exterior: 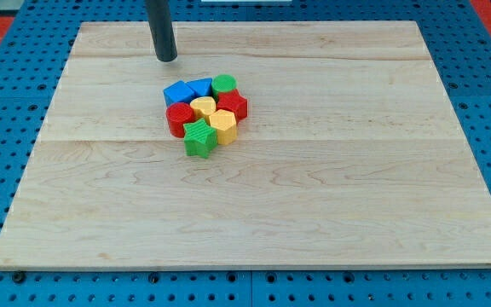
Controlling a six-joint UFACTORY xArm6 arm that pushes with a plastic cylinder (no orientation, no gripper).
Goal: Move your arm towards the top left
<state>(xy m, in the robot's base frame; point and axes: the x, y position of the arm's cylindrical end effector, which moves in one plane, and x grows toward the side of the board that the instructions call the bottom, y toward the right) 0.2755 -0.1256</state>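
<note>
My tip (167, 59) rests on the wooden bench (356, 196) in the upper left of the frame, just above and left of a tight cluster of blocks, apart from them. It is a plain rod, with no fingers to part or close. Nearest it lie two blue blocks (177, 92) (200, 86), then a green cylinder (223, 83). Below sit a red cylinder (178, 118), a red block (233, 105), two yellow blocks (203, 106) (222, 124) and a green star (199, 138).
</note>
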